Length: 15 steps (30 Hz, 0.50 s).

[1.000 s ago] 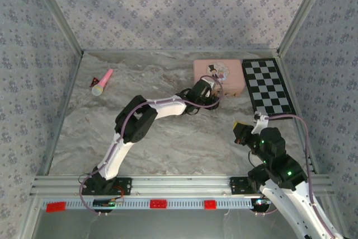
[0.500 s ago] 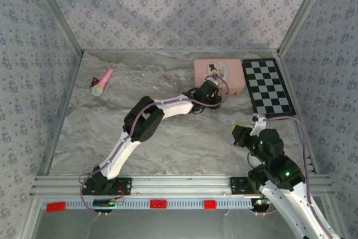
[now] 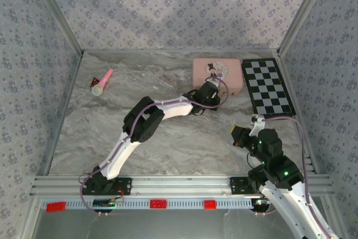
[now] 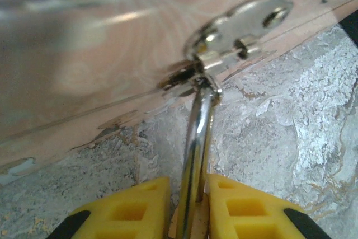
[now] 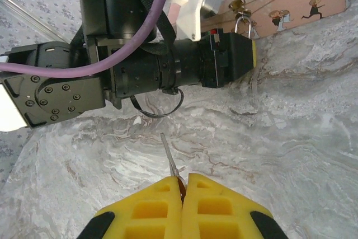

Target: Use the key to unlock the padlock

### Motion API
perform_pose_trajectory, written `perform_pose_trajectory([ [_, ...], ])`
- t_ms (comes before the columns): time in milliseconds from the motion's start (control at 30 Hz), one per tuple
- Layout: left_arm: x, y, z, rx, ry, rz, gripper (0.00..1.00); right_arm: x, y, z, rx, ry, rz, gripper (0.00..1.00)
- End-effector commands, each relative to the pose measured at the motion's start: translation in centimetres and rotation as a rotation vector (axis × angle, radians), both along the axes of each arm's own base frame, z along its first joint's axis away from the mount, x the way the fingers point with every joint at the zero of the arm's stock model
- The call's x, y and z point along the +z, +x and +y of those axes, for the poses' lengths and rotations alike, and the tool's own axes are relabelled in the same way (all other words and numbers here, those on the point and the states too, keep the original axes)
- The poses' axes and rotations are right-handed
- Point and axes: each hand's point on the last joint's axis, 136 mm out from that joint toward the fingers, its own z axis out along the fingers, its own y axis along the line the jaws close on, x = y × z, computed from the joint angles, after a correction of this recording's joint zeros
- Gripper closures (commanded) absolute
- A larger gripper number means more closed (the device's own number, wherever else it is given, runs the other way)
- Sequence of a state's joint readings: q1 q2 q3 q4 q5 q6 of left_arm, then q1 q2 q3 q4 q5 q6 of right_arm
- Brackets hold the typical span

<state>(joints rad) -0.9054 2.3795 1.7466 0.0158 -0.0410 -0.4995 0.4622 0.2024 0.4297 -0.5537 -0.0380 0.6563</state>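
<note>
My left gripper (image 4: 187,186) is closing on the padlock (image 4: 198,132). Its thin silver shackle rises from between the yellow fingers (image 4: 134,205) to the metal hasp (image 4: 235,32) of the pink tin (image 3: 218,74), and the brass body is mostly hidden between the pads. In the right wrist view the same left gripper (image 5: 240,48) is closing on the padlock (image 5: 242,25) against the tin's front. My right gripper (image 5: 183,180) is shut on the key (image 5: 169,158). Only its silver blade sticks out, pointing toward the left arm. From above, my right gripper (image 3: 239,136) sits apart from my left gripper (image 3: 215,99).
A black-and-white checkerboard (image 3: 268,88) lies right of the tin. A pink-and-yellow toy microphone (image 3: 102,82) rests at the far left. The left arm (image 3: 162,109) stretches across the marble table (image 3: 184,144). Patterned walls close in three sides.
The left arm has stretched a little further right toward the tin's front. The right gripper has shifted slightly nearer and left, still holding the key.
</note>
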Motion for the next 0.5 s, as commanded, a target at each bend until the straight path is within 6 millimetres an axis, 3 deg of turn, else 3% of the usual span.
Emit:
perform_pose_trajectory([
  [0, 2.5, 0.2, 0.5, 0.044, -0.044, -0.010, 0.83, 0.1, 0.1, 0.3, 0.000, 0.045, 0.002, 1.00],
  [267, 4.7, -0.4, 2.2, 0.121, -0.177, 0.005, 0.88, -2.2, 0.4, 1.5, 0.022, 0.097, 0.096, 1.00],
  [467, 5.2, -0.6, 5.2, 0.182, -0.245, 0.033, 0.89, -3.5, 0.9, 1.9, 0.011, 0.124, 0.137, 1.00],
])
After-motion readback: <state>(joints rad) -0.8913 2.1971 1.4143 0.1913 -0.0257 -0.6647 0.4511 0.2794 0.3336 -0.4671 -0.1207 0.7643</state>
